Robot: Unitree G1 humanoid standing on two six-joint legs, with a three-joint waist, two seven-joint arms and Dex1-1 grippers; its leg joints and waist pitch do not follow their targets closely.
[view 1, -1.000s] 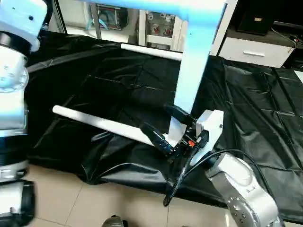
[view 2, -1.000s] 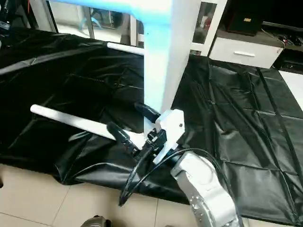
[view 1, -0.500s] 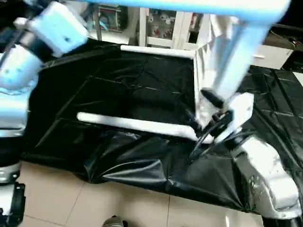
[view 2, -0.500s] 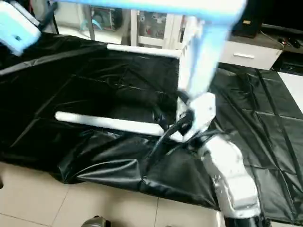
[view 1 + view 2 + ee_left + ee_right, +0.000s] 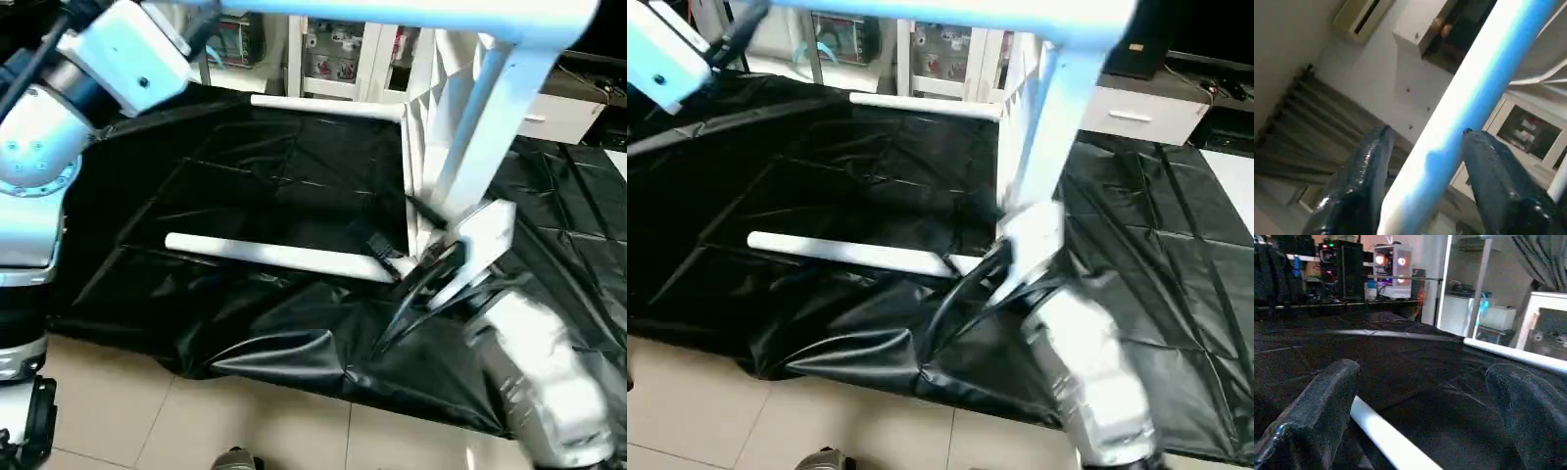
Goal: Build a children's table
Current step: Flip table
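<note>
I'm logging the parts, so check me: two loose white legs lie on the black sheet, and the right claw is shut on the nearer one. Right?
Not quite. Two legs do lie on the black sheet, but they are fixed to the tabletop, and the right claw is open: in the right wrist view its fingers stand wide apart, with the nearer leg lying unheld between them. The farther leg lies at the back.

One leg (image 5: 279,257) lies on the sheet (image 5: 245,176) before another leg (image 5: 328,107), tabletop (image 5: 392,12) on its edge at the right.

Living room: white cabinets (image 5: 549,108), curtains (image 5: 1312,122)
</note>
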